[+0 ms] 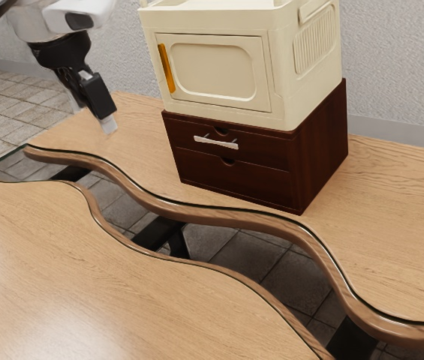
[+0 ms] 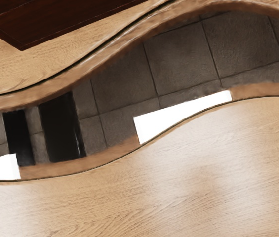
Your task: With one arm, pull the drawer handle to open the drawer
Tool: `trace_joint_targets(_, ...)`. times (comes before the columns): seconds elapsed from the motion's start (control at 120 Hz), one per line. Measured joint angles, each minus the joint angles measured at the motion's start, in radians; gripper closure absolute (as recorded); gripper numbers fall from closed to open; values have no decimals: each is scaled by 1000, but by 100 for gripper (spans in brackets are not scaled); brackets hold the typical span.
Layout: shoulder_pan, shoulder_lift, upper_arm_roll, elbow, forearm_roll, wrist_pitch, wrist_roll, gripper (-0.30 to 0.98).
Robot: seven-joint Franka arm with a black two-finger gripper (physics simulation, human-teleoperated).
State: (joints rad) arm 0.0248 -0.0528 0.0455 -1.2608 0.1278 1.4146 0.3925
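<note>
The bench [image 1: 392,217] looks like pale, grained wood, smooth and glossy where light strikes, with polished edges. The drawer unit [image 1: 320,157] is dark, smooth reddish wood with a faint sheen, its handle [image 1: 216,142] shiny and metallic. The cream box [image 1: 212,69] seems satiny plastic; the wall [image 1: 399,67] is rough, matt; the floor tiles [image 1: 223,259] look like matt stone

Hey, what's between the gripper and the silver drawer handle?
In the exterior view, no object stands between the gripper and the handle, just bare wooden tabletop and part of the dark drawer unit's front.
</note>
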Motion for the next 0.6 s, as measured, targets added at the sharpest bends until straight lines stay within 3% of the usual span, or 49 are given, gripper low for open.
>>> trace_joint_targets(0.283,-20,4,3,1,-5,135,129,0)
trace_joint_targets(0.417,13,14,-52,0,-4,182,179,0)
trace_joint_targets(0.6,-60,66,-62,-32,38,262,240,0)
